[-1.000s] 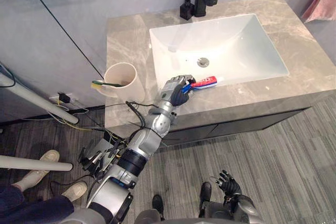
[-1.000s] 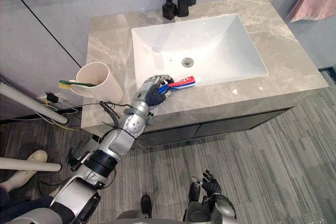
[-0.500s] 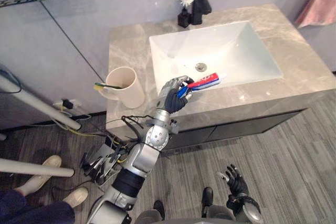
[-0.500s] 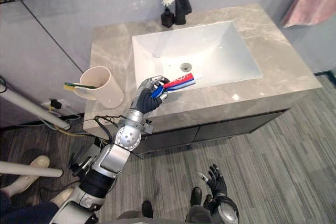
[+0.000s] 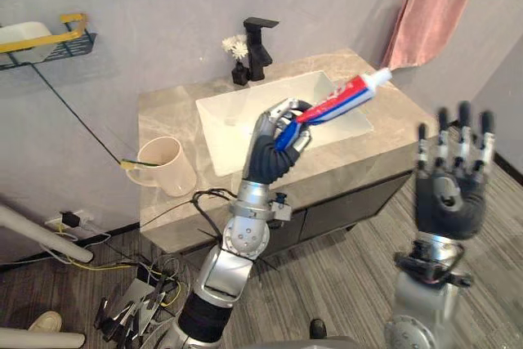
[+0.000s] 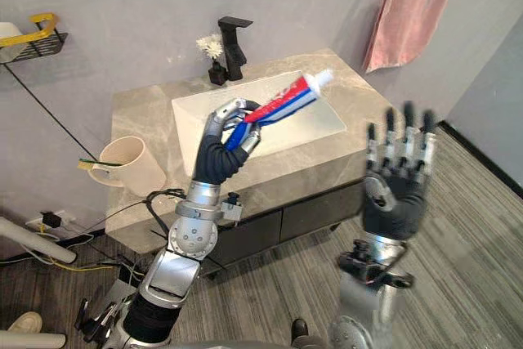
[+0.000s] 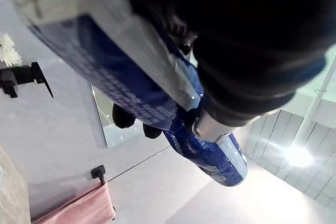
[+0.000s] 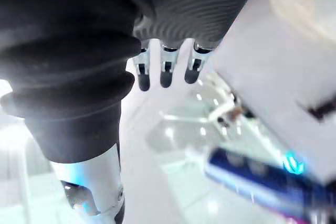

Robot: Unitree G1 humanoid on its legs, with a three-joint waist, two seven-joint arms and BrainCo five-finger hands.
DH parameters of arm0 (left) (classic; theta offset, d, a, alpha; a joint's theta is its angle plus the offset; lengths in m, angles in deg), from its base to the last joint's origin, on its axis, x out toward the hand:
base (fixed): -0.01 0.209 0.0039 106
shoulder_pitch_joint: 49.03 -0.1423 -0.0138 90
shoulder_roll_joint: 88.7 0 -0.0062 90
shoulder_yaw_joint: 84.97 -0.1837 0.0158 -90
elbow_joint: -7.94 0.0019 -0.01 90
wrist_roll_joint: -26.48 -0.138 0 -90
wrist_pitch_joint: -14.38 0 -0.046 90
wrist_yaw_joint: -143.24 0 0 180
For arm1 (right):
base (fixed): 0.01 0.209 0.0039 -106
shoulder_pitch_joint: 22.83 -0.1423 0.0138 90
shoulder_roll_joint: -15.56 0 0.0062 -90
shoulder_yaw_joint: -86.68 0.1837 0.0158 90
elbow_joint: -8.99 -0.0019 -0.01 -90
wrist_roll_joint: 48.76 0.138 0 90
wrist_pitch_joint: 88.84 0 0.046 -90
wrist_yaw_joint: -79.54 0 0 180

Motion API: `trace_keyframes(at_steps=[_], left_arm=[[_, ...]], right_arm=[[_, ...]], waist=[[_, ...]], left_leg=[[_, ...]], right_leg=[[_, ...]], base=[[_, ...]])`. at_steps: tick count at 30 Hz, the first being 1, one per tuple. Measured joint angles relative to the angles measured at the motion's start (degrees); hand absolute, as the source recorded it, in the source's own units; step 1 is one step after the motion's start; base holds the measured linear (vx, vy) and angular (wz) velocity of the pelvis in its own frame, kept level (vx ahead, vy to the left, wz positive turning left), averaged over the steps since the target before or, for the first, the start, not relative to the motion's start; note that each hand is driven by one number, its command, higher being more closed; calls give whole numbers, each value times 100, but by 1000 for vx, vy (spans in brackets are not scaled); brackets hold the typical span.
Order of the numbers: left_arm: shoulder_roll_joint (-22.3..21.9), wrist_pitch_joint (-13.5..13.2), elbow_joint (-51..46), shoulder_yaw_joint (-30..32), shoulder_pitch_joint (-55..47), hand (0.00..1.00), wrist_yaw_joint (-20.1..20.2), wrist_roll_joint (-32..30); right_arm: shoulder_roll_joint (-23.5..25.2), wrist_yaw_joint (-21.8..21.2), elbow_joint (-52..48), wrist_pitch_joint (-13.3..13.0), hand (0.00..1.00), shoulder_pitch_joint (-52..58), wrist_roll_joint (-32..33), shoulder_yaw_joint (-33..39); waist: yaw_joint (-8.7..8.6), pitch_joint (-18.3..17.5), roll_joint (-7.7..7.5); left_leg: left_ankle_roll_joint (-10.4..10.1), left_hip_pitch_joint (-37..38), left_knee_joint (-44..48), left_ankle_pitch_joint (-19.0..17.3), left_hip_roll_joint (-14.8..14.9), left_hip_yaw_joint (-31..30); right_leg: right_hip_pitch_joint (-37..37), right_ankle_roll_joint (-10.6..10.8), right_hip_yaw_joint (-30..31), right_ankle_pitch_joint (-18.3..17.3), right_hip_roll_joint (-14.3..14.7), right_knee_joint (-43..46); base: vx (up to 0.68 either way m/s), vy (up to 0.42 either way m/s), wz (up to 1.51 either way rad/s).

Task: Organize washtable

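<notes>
So the left hand [image 5: 272,143] is up in the air above the sink [image 5: 225,132], fingers and thumb curled round the blue lower end of the toothpaste tube [image 5: 347,96]. The tube is tilted, with its white cap pointing up and to the right, well clear of the washtable [image 5: 167,112].

The right hand [image 5: 448,195] is held up on the near right, off the counter, with its fingers straight, spread and holding nothing.

Over on the left of the washtable there's a cream cup [image 5: 170,165] with a toothbrush [image 5: 131,164] in it, its head poking out over the left rim. At the far edge behind the sink sit a black faucet [image 5: 259,42] and, just left of it, a little dark vase of white flowers [image 5: 238,67]. A pink towel [image 5: 429,10] hangs on a rail on the far right wall.
</notes>
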Motion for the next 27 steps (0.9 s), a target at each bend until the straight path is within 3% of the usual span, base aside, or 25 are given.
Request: trace_keyframes(at_steps=[6,19,20,27], left_arm=[[7,5,468,-27,104,100,-126,1],[17,-1,734,-390,186,100,-111,11],[17,-45,734,-400,197,100,-110,16],[18,-140,742,-418,201,100,-78,88]], right_arm=[[-89,29,445,-33,0,-286,794,42],[-84,293,594,-255,0,-437,884,512],[-83,297,601,-273,100,-482,882,551],[-79,403,612,-321,100,-738,614,779]], waist=[[51,-53,-49],[173,-161,-222],[178,-164,-226],[180,-175,-256]], left_leg=[[104,-123,-15,94,-121,-268],[170,-277,-109,275,-252,-677],[175,-282,-119,288,-260,-694],[180,-259,-212,341,-277,-706]], right_leg=[[45,53,-214,77,-115,-98],[123,75,-595,95,-256,-111],[123,77,-609,97,-265,-110],[116,83,-622,102,-277,-111]], base=[[-51,2,22],[-41,-6,17],[-26,-3,6],[-7,-1,2]])
